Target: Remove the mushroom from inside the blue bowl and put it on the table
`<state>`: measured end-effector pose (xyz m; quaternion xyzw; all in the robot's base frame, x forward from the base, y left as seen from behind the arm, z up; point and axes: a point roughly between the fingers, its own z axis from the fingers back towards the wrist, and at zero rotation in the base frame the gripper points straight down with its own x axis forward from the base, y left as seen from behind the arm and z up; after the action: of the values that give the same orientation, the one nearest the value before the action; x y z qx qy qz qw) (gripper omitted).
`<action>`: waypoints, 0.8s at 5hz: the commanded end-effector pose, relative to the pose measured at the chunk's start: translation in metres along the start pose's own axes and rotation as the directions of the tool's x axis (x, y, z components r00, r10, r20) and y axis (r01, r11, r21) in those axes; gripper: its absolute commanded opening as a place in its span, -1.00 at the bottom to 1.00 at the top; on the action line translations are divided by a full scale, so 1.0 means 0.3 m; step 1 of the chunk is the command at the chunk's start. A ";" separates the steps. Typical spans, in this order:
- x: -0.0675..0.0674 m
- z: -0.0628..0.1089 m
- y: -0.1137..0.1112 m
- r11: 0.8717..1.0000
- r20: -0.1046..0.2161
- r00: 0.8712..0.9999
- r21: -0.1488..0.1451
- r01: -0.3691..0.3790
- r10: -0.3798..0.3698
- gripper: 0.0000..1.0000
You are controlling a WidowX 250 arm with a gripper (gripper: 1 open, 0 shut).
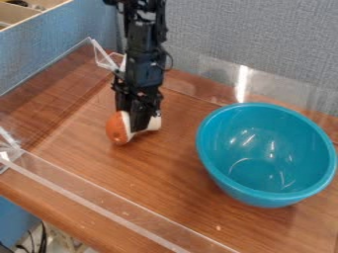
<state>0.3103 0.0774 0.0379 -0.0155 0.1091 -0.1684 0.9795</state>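
The table (79, 163) is spreading out as a reddish-brown wooden surface with low clear walls running along its edges, and it is offering plenty of bare wood on the side toward the camera and to the left. The blue bowl (266, 154) is sitting on the right, well apart from the arm, and it is looking empty, so it is no obstacle. The gripper (137, 121) is pointing almost straight down left of the bowl, and its dark fingers are closing partway around the mushroom (123, 128), pinching what looks like the pale stem while the orange cap is sticking out to the left. So the mushroom is lying directly under the hand, its long axis running roughly level, left to right, with the cap seeming to touch or nearly touch the wood; which of the two I cannot tell. Judging from this, the next step is keeping hold and lifting straight up, where the room above is looking clear.
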 end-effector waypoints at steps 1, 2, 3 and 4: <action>-0.004 0.063 0.034 0.999 0.057 0.998 0.032 -0.017 0.015 -1.00; -0.013 0.069 0.035 0.999 0.063 0.998 0.030 -0.023 0.021 1.00; -0.022 0.077 0.035 0.999 0.072 0.997 0.028 -0.028 0.026 1.00; -0.033 0.090 0.031 0.999 0.087 0.996 0.027 -0.035 0.032 1.00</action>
<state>0.3054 0.0819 0.0367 -0.0243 0.1075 -0.1570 0.9814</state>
